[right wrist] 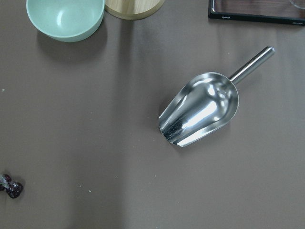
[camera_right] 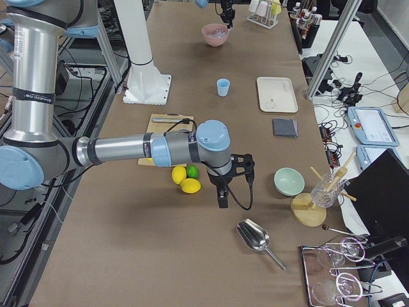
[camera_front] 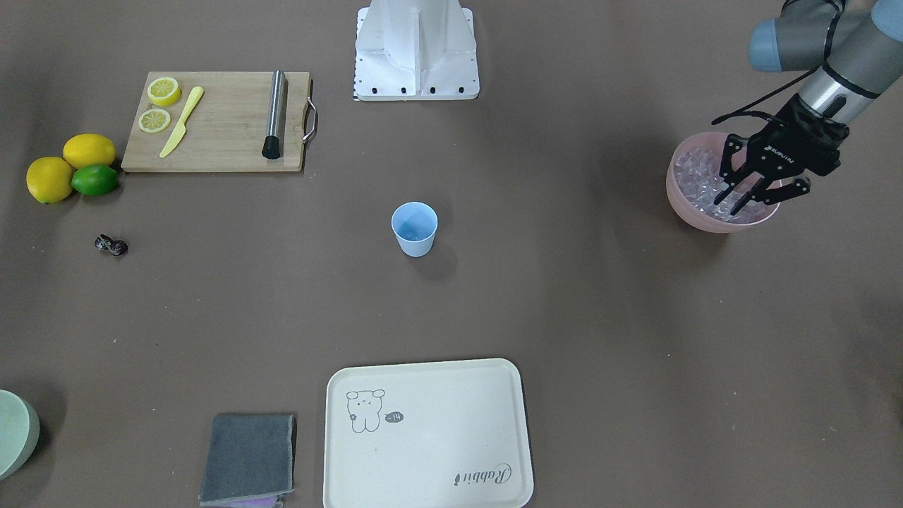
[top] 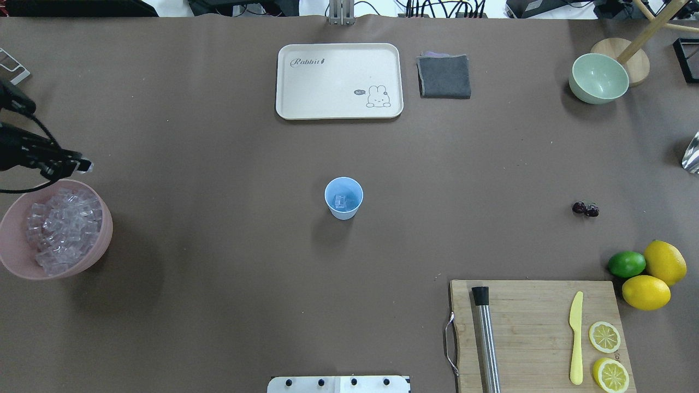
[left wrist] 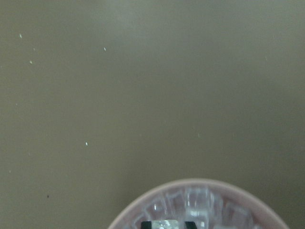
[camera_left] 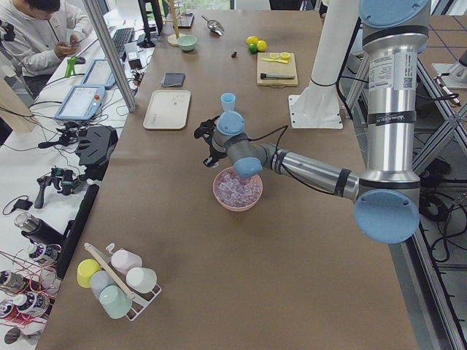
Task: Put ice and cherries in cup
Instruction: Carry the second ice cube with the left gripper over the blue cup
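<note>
Ice: a heap of clear cubes (top: 63, 229) fills the pink bowl (top: 106, 234) on the counter on the robot's left side. One cube already lies in the cup.
Left gripper (camera_front: 730, 206): hangs over the bowl's far rim. The fingers (camera_front: 724, 176) appear clenched on a single cube, since the wrist view shows a glassy piece between the two dark tips.
Right gripper (camera_right: 222, 192): near the counter's right end, with its fingers open.
Cup (top: 344, 214): upright in the middle of the counter, well apart from bowl and fruit.
Cherries (top: 585, 209): on the bare counter toward the right edge, far from the cup.
How the ice likely handles: hard, light and slick. It is best pinched across two flat opposite faces, with the pads centred so it does not squirt out.
How the cherries likely handle: tiny, round, glossy and probably soft. A gentle pinch where the pair joins, or across one fruit, should do.
Cup risk: light plastic that is easily tipped, so things are best dropped from above its mouth.
</note>
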Available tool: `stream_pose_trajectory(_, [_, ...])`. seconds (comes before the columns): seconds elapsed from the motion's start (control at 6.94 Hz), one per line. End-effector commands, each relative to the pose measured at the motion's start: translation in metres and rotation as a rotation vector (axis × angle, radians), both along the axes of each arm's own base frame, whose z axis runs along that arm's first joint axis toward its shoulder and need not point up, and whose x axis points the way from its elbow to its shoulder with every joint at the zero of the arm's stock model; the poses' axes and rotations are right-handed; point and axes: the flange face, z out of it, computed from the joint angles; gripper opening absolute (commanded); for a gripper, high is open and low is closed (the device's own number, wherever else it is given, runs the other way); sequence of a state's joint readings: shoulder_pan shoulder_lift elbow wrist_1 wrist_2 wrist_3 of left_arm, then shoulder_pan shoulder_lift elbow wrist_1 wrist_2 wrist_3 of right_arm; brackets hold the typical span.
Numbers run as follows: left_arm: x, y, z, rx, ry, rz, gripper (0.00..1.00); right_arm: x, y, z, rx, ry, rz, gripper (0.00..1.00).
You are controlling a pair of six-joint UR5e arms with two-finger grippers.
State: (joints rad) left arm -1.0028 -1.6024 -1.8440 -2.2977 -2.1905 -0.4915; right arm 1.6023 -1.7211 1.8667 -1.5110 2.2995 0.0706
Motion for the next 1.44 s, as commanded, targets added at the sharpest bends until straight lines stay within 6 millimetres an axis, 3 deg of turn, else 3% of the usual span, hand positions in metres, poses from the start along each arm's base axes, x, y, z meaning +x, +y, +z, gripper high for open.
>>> stream_pose_trajectory(0.0, [0.09, -0.022, -0.097, -0.212, 0.192, -0.047, 0.0, 0.0, 0.0, 0.0, 0.0, 0.0, -0.001, 1.0])
stream_pose_trajectory(0.14, [0.14, -0.018, -0.135, -0.249, 0.243, -0.079, 0.0, 0.0, 0.0, 0.0, 0.0, 0.0, 0.001, 1.0])
stream_pose_trajectory(0.29, [0.216, 0.005, -0.172, -0.276, 0.285, -0.111, 0.0, 0.0, 0.0, 0.0, -0.001, 0.0, 0.0, 1.0])
stream_pose_trajectory(0.43, [0.264, 0.023, -0.203, -0.287, 0.323, -0.154, 0.0, 0.0, 0.0, 0.001, -0.005, -0.001, 0.004, 1.0])
stream_pose_trajectory(0.58, [0.292, 0.034, -0.226, -0.313, 0.357, -0.168, 0.0, 0.0, -0.001, -0.001, -0.014, -0.004, 0.017, 1.0])
stream_pose_trajectory(0.86, [0.323, 0.047, -0.248, -0.321, 0.389, -0.222, 0.0, 0.0, -0.001, -0.001, -0.015, -0.006, 0.018, 1.0])
stream_pose_trajectory(1.01, [0.339, 0.048, -0.251, -0.335, 0.392, -0.245, 0.0, 0.0, -0.001, -0.001, -0.015, -0.006, 0.017, 1.0])
stream_pose_trajectory(1.3, [0.347, 0.057, -0.254, -0.331, 0.395, -0.242, 0.0, 0.0, -0.001, 0.0, -0.018, -0.006, 0.017, 1.0])
